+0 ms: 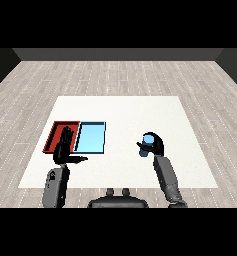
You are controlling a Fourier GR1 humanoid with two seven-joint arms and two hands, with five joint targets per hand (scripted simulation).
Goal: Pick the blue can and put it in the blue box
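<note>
- Presently, the right hand (153, 144) is curled round the blue can (148, 146), to the right of both trays; whether the can is clear of the white table (130, 115) cannot be told.
- Recommended: carry the can upright leftward, clear the near rim, and lower it inside the light blue tray (90, 138).
- The left hand (64, 147) is open, fingers straight, holding nothing, over the red tray (55, 131).

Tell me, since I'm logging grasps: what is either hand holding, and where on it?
The right hand curls round the side of the blue can. The left hand is open, holding nothing.
</note>
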